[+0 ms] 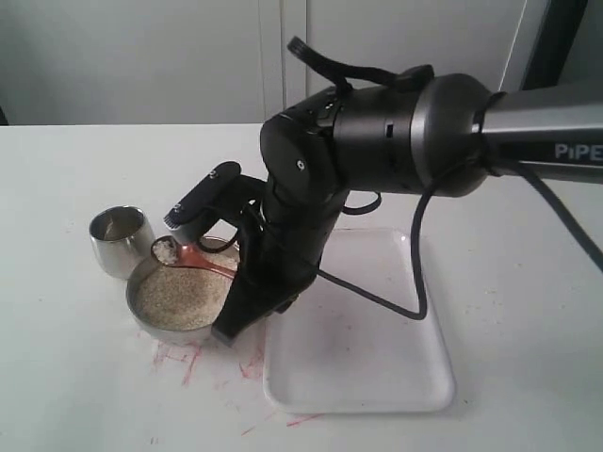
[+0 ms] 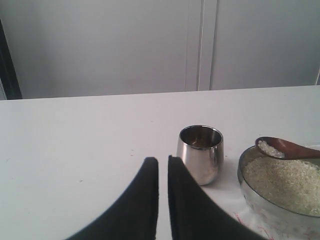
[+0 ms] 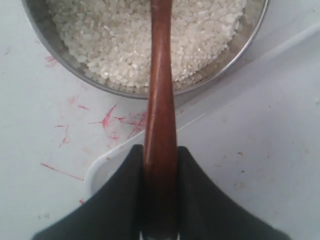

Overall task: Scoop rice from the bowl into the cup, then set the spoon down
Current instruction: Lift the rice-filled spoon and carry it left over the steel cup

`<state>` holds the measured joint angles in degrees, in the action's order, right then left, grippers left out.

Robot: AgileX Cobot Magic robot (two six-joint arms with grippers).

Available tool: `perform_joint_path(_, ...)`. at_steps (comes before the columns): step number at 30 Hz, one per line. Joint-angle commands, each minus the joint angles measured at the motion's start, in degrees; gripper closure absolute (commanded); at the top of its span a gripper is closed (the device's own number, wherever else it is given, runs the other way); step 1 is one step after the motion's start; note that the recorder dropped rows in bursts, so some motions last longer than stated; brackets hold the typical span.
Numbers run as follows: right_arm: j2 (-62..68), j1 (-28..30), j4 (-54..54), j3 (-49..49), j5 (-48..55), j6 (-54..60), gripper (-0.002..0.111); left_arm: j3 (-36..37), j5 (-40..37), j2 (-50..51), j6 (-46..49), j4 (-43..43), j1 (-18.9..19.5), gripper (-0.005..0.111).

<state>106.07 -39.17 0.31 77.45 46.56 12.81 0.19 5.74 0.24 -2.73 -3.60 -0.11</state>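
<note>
The steel bowl [image 1: 141, 318] [image 2: 248, 196] [image 3: 50, 50] stands on the white table, filled with rice [image 1: 179, 297] [image 2: 285, 182] [image 3: 110, 35]. My right gripper [image 1: 247, 303] [image 3: 160, 150] reaches over from the right and is shut on the handle of the wooden spoon [image 1: 209, 266] [image 3: 161, 95]. The spoon's scoop [image 1: 166, 250] [image 2: 272, 148] carries a small heap of rice and hangs over the bowl's rim on the side toward the cup. The steel cup [image 1: 121, 240] [image 2: 200, 155] stands upright just beside the bowl. My left gripper [image 2: 163, 161] is slightly open, holds nothing, and sits short of the cup.
A white tray [image 1: 377, 358] [image 3: 260, 150] lies right next to the bowl, under the right arm. Red marks [image 1: 188, 360] [image 3: 107, 120] stain the table in front of the bowl. A pale wall runs along the table's far edge.
</note>
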Motion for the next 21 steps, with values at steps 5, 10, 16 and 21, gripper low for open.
perform_joint_path(5, -1.0, 0.4, 0.2, -0.2, -3.4, -0.1, 0.108, -0.2, 0.3, -0.2, -0.1, -0.2, -0.1, 0.092)
perform_joint_path(10, -1.0, 0.4, 0.2, -0.2, -4.9, -0.1, 0.108, -0.2, 0.3, -0.2, -0.1, -0.2, -0.1, 0.092)
perform_joint_path(16, -0.6, 0.4, 0.2, 2.2, -5.2, -0.1, 0.108, -0.2, 0.3, -0.2, -0.1, -0.2, -0.1, 0.092)
perform_joint_path(21, 0.3, 0.4, 0.2, 5.6, -4.1, -0.1, 0.108, -0.2, 0.3, -0.2, -0.1, -0.2, -0.1, 0.092)
